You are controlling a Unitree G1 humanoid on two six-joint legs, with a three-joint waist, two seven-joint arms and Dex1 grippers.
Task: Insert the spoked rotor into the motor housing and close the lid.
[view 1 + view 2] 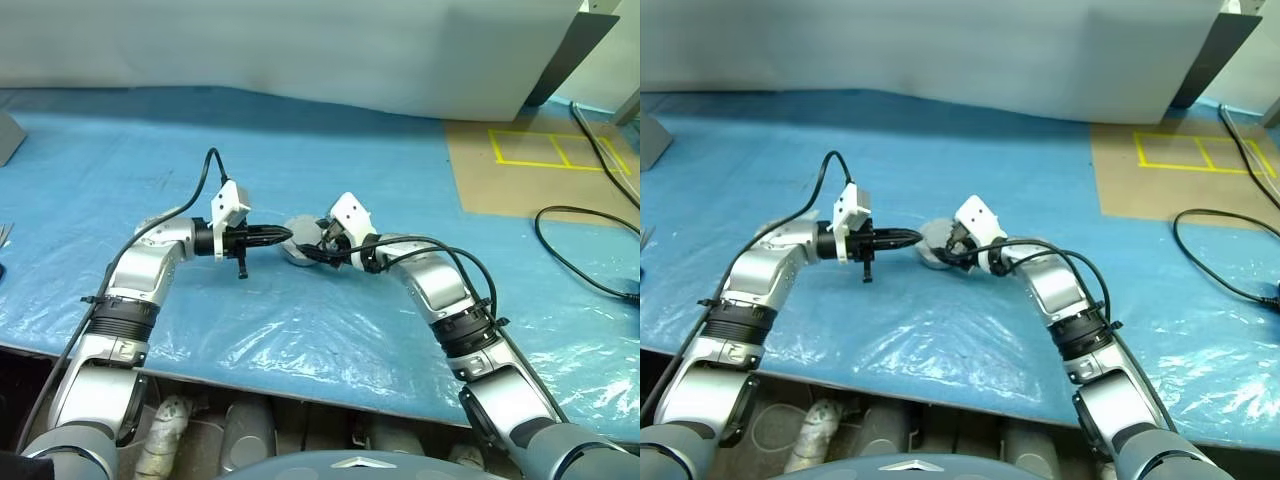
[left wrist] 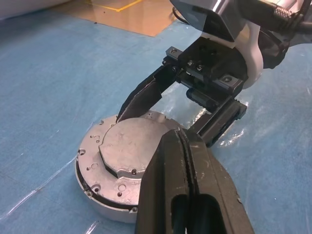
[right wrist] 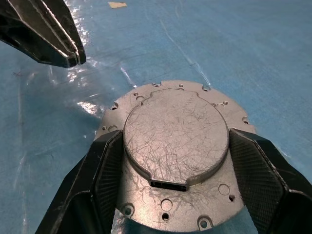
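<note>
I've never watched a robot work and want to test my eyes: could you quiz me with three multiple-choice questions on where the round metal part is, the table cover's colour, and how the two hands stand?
1. Where is the round metal part?
A. between the right hand's fingers
B. on the tan panel
C. stacked on a box

2. What colour is the table cover?
A. red
B. blue
C. green

3. How do the hands stand?
A. both open
B. both shut
C. left hand shut, right hand open

Answers: 1 A, black fingers flank its sides; 2 B, blue sheet throughout; 3 C, left fingers pressed together, right fingers spread wide.
</note>
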